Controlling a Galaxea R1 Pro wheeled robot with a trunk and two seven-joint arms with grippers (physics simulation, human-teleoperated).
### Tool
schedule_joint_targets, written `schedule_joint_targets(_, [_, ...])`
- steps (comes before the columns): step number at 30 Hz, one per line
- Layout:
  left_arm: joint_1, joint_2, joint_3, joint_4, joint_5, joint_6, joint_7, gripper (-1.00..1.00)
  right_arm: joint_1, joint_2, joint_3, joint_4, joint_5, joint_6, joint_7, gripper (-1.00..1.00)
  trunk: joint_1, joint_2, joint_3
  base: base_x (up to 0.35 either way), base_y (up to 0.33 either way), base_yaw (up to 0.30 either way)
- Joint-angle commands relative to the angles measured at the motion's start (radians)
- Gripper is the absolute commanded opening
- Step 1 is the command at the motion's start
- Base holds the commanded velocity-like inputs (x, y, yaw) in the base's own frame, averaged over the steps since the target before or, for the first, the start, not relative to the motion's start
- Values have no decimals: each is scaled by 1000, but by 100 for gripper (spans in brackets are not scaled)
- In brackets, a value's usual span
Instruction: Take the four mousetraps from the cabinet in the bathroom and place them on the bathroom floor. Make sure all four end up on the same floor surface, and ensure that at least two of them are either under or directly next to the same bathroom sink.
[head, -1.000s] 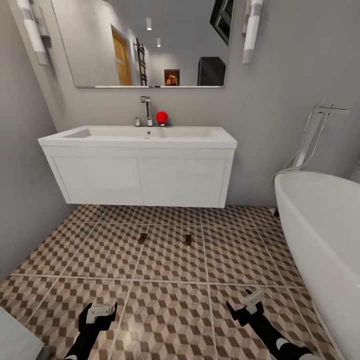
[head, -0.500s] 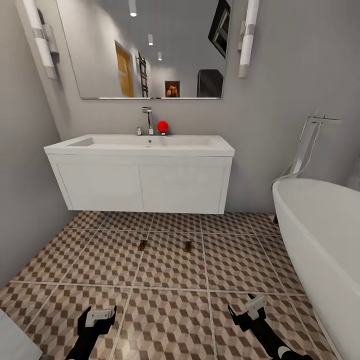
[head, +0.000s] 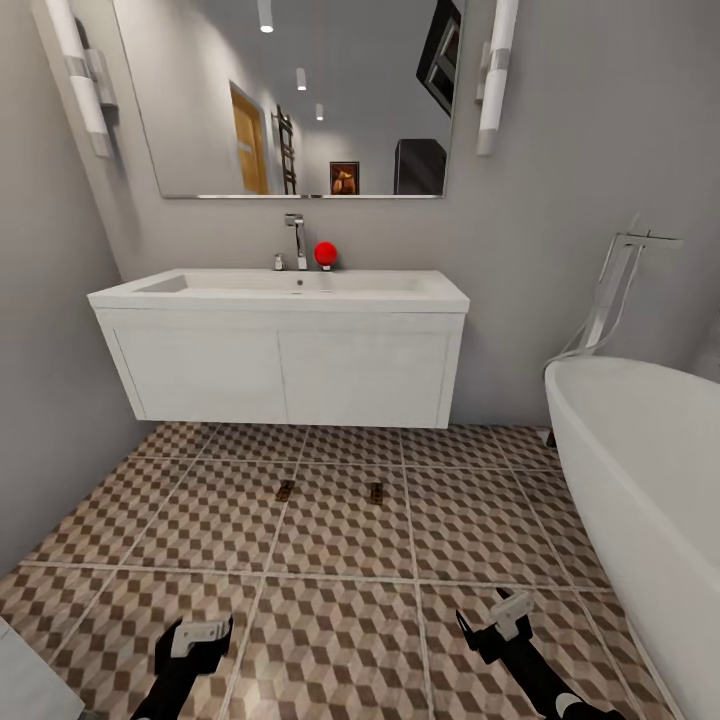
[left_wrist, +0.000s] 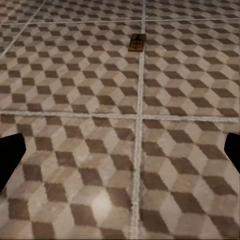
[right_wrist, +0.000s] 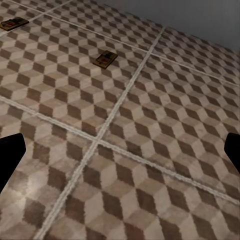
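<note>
Two mousetraps on the tiled floor in front of the sink; both grippers low, empty, fingers spread.

Left mousetrap (head: 285, 491) lies on a grout line of the bathroom floor (head: 340, 620); right mousetrap (head: 376, 492) just beside it, apart, not touching. Both sit near the white sink (head: 280, 290), forward of its vanity front rather than under it. Left gripper (head: 200, 634) and right gripper (head: 507, 608) hang above bare tiles, well short of the traps, jaws apart, holding nothing. Bathtub (head: 640, 470) at the right. Red ball (head: 324, 252) by the tap (head: 295, 240), mirror (head: 300, 95) above.
</note>
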Motion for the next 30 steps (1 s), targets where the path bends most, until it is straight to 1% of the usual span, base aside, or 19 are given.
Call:
schedule_joint_targets(1, [-2, 0, -8, 4, 10, 2, -3, 100, 0, 0, -7, 0, 4, -2, 5, 100, 0, 0, -1, 0, 0, 0])
schedule_joint_targets(4, [-2, 0, -8, 4, 10, 32, -3, 100, 0, 0, -7, 0, 4, -2, 5, 100, 0, 0, -1, 0, 0, 0])
schedule_joint_targets(12, [-2, -2, -8, 4, 10, 43, -3, 100, 1, 0, -7, 0, 4, -2, 4, 100, 0, 0, -1, 0, 0, 0])
schedule_joint_targets(16, [-2, -3, -8, 3, 10, 87, -3, 100, 0, 0, -7, 0, 3, 0, -12, 100, 0, 0, -1, 0, 0, 0])
schedule_joint_targets(30, [-2, -5, -9, 2, 10, 98, -3, 100, 1, 2, -7, 0, 4, 24, -18, 100, 0, 0, -1, 0, 0, 0])
